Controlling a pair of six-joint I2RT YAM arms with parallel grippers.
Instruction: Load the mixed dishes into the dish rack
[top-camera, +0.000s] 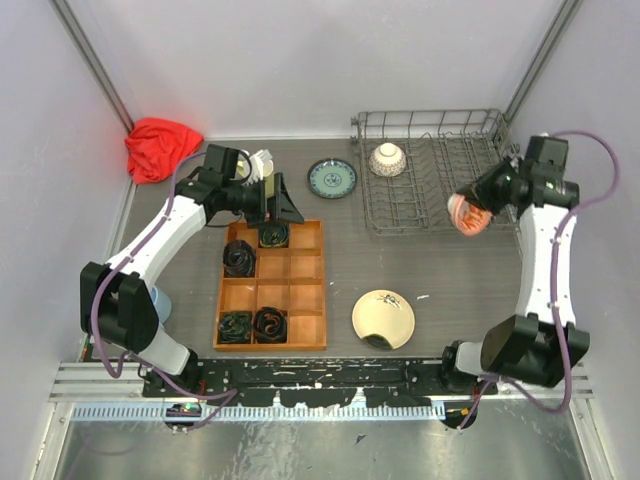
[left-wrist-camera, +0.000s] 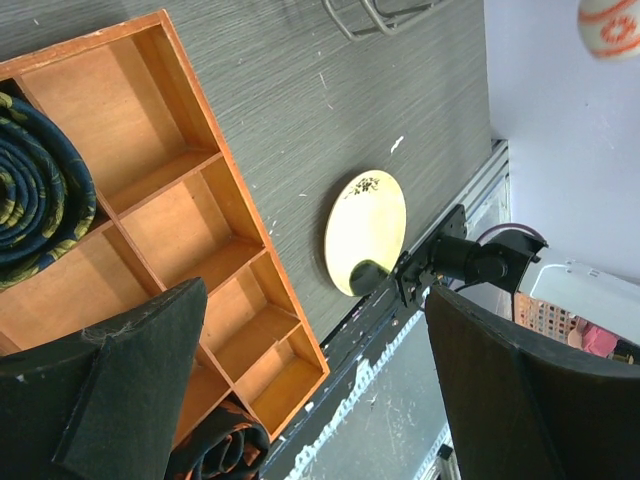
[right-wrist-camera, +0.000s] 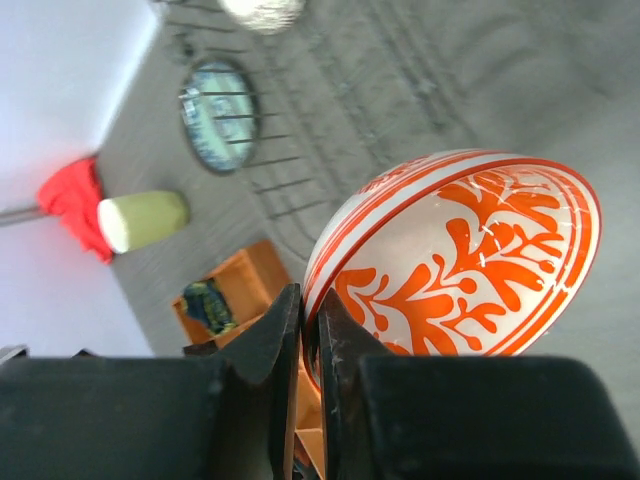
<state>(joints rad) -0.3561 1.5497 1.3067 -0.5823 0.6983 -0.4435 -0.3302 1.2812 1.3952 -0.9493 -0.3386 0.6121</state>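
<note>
My right gripper (top-camera: 478, 205) is shut on the rim of a white-and-red patterned bowl (top-camera: 467, 214) and holds it tilted in the air over the front right of the grey wire dish rack (top-camera: 440, 205). In the right wrist view the gripper (right-wrist-camera: 310, 330) pinches the bowl's (right-wrist-camera: 460, 260) edge. A second patterned bowl (top-camera: 388, 159) sits in the rack's back left. My left gripper (top-camera: 281, 206) is open and empty above the far end of the wooden tray. The teal plate (top-camera: 332, 178), the cream plate (top-camera: 383, 319), the pale yellow mug (right-wrist-camera: 140, 220) and the partly hidden light blue cup (top-camera: 161, 300) are on the table.
The orange-brown wooden tray (top-camera: 300, 290) holds several rolled dark cloths (top-camera: 239, 258). A red cloth (top-camera: 160, 147) lies at the back left corner. Grey walls close in both sides. The left wrist view shows the cream plate (left-wrist-camera: 365, 230) near the table's front rail.
</note>
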